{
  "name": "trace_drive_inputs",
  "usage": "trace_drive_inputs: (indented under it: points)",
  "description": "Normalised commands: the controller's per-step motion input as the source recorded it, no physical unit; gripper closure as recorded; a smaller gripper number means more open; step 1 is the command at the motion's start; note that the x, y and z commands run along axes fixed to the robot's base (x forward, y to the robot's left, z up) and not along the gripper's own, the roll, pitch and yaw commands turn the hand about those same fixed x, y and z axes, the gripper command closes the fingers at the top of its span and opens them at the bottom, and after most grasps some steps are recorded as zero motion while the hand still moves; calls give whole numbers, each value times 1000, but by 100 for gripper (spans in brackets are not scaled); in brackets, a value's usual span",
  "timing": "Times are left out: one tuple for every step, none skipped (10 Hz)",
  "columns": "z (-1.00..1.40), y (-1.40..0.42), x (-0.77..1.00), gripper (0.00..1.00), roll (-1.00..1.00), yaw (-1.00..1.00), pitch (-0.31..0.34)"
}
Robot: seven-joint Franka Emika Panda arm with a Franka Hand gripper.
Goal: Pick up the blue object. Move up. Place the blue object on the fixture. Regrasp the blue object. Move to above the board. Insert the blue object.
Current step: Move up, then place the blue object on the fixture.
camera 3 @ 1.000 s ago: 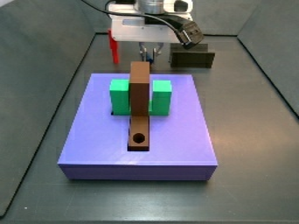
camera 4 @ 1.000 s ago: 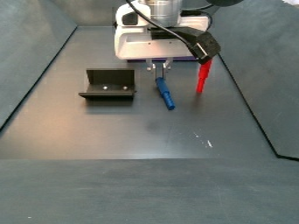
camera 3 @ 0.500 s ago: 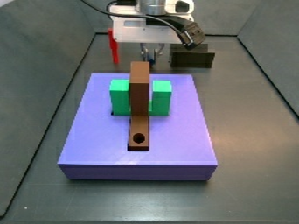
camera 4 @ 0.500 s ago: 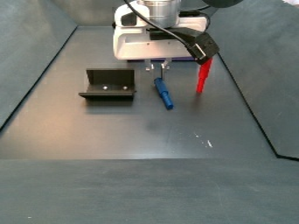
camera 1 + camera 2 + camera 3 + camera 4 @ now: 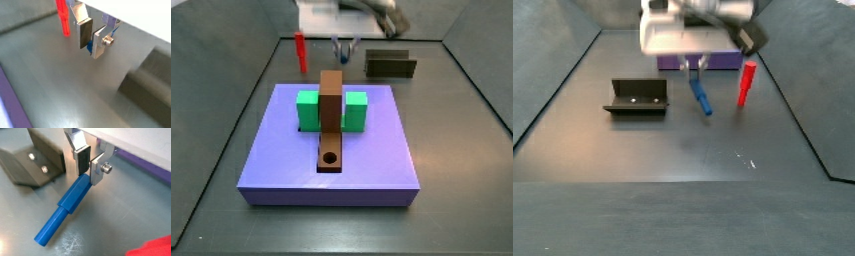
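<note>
Risen since the earlier frames: end effector [image 5: 85, 164], fingers closed on the blue object [image 5: 65, 209], which hangs tilted beneath them, clear of the surface [image 5: 673, 150]. Board [image 5: 329, 150]: well apart. Fixture [image 5: 636, 97]: beside, empty. Pick-up judged done; placing on fixture next.

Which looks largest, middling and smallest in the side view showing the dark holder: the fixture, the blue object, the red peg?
1. The fixture, clearly largest.
2. and 3. The blue object, held tilted in the pincer, and the upright red peg look much alike; the tilt makes ranking unsure.
</note>
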Motion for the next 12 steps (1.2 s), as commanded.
trace_drive_inputs:
  points:
    - [299,21,-12,100,39,-2,3]
    - [0,0,0,100,-29,0,0]
    - [71,177,391,100,-731,0,-23]
    - [171,106,631,100,-1000,-129,-146]
    - [157,94,646,100,-1000,-143,-160]
    - [137,86,649,100,-1000,-146,-169]
    - [137,83,657,100,-1000,-149,-169]
    - [154,80,666,100,-1000,-157,-177]
    - [234,106,689,100,-1000,-151,-191]
    - [503,166,757,100,-874,-157,-151]
    - [694,37,917,100,-660,-214,-11]
    - [674,9,943,100,-694,-237,0]
